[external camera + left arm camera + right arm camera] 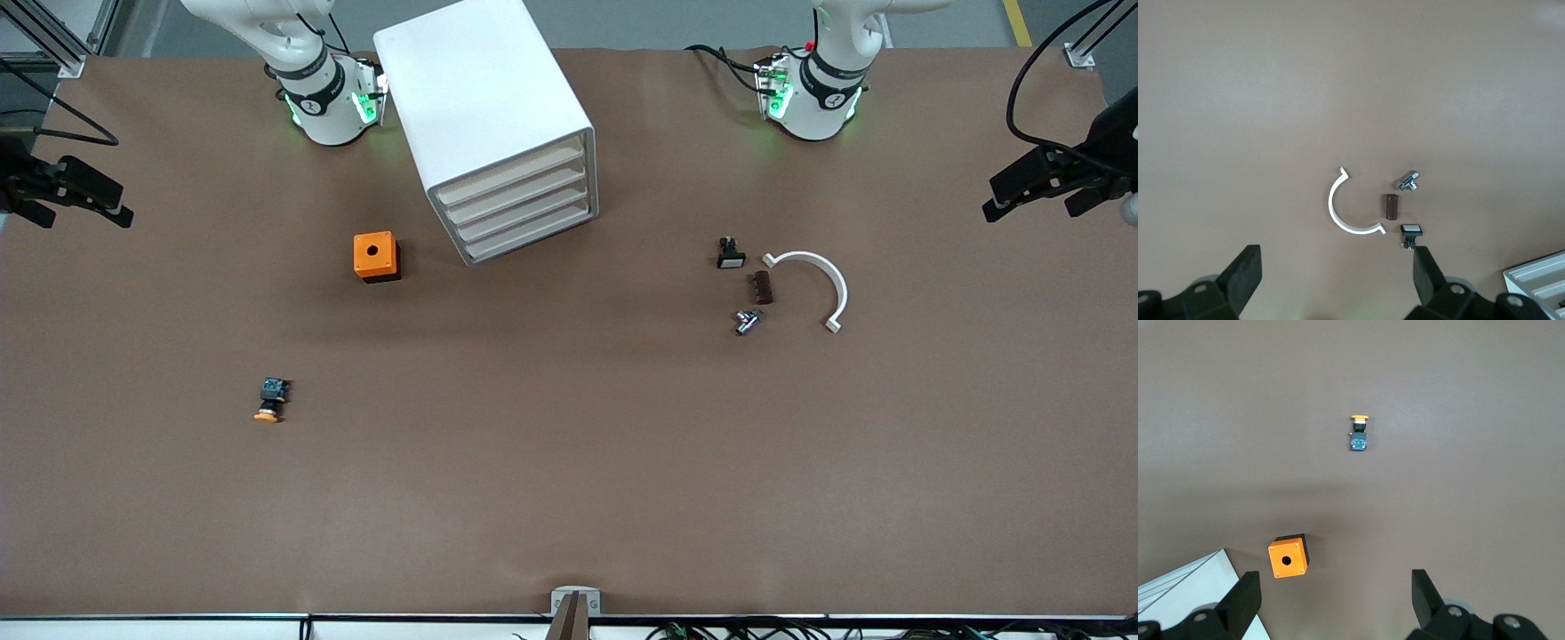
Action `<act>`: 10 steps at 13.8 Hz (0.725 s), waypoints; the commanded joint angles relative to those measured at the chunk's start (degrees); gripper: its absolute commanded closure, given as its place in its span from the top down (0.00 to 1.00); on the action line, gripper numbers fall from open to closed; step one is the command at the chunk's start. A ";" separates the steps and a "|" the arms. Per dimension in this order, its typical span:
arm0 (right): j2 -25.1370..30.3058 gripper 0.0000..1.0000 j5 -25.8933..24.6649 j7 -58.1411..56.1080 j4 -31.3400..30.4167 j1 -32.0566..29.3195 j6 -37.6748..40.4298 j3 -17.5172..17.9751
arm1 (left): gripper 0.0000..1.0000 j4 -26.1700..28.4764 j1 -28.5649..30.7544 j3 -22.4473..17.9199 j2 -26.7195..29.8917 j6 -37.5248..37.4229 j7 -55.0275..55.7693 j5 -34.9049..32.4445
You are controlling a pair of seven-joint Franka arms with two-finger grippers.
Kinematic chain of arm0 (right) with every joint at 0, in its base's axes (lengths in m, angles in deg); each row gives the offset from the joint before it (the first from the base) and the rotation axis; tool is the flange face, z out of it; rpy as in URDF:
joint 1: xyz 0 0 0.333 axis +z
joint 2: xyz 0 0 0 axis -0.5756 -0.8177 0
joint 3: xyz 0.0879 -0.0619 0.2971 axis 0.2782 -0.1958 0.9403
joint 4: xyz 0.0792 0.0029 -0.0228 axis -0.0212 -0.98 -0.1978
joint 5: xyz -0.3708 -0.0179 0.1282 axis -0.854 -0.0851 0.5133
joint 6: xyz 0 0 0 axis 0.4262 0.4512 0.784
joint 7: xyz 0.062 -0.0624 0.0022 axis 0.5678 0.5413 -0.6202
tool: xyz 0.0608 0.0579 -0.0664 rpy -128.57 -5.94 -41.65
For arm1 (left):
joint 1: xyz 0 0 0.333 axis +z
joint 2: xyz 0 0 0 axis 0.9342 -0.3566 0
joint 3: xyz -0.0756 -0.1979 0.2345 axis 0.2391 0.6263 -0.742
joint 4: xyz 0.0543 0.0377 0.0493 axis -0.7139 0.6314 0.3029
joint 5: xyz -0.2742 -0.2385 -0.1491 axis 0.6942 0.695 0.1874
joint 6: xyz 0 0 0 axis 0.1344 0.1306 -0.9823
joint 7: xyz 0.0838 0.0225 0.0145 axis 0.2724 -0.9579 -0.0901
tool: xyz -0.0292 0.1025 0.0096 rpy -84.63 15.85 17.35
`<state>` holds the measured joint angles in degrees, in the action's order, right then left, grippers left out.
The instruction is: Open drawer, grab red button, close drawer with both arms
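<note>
A white cabinet point(484, 107) stands at the robots' edge of the table, between the two bases. Its four pale drawers point(516, 200) are all pushed in, and a corner of them shows in the left wrist view point(1538, 280). The red-capped button is out of view. My left gripper point(1335, 267) hangs open and empty, high over the table by a cluster of small parts. My right gripper point(1335, 587) is also open and empty, high over the table beside the orange cube point(1288, 557). Neither gripper touches anything.
An orange cube with a hole point(376, 256) sits beside the cabinet. An orange-capped button point(271, 400) lies nearer the front camera. Toward the left arm's end lie a white arc point(822, 280), a white-topped switch point(730, 254), a brown block point(762, 287) and a metal fitting point(747, 321).
</note>
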<state>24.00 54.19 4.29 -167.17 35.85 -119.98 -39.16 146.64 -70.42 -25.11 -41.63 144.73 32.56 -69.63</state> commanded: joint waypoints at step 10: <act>4.24 1.00 0.33 -0.33 -5.31 -0.35 -2.24 0.18 | 1.00 -0.14 1.92 -0.34 -5.02 0.86 0.33 -0.93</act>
<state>26.75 54.19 4.27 -171.20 35.85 -122.34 -39.18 147.00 -68.98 -25.62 -44.26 144.83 32.58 -69.64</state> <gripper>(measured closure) 0.000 0.000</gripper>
